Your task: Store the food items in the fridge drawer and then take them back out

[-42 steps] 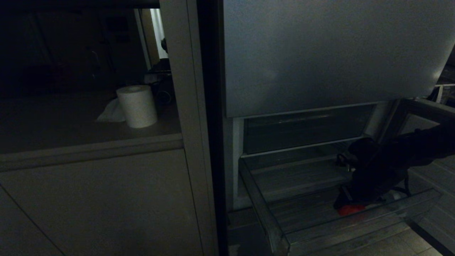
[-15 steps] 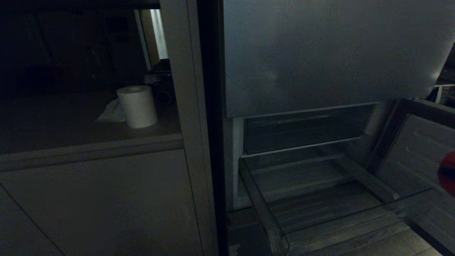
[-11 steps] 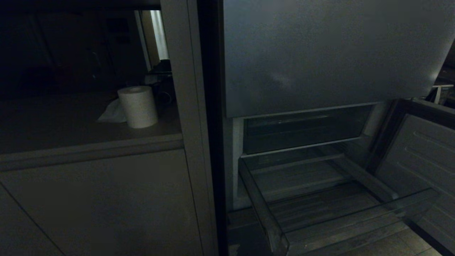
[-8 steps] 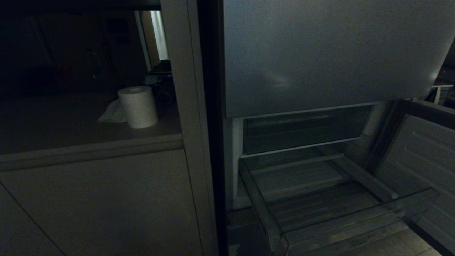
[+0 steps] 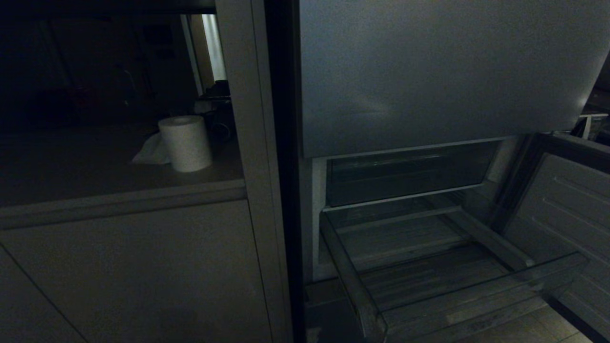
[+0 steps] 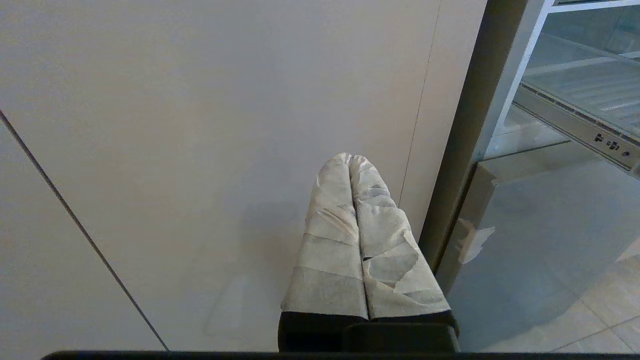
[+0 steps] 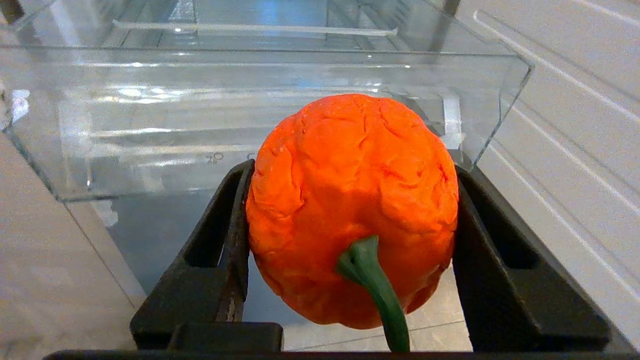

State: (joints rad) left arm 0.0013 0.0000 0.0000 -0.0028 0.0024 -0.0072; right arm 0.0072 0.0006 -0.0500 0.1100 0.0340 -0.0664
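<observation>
The fridge drawer [image 5: 429,281] stands pulled out below the closed upper door, and its ribbed floor is bare. Neither gripper shows in the head view. In the right wrist view my right gripper [image 7: 352,170] is shut on a food item [image 7: 350,200], a round red-orange lump with a green stem, wedged between the two black fingers [image 7: 225,225]. It hangs outside the drawer, just in front of the clear front lip [image 7: 150,125]. My left gripper [image 6: 350,159] is shut with nothing in it, its taped fingers pressed together before a beige cabinet panel.
A paper towel roll [image 5: 185,142] stands on the counter [image 5: 95,176] left of the fridge. The fridge's open door [image 5: 562,205] flanks the drawer on the right. Tiled floor [image 7: 65,260] lies under the drawer's front.
My right arm lifted the red food item out of the drawer and drew back to the right, out of the head view. The drawer now holds nothing.
</observation>
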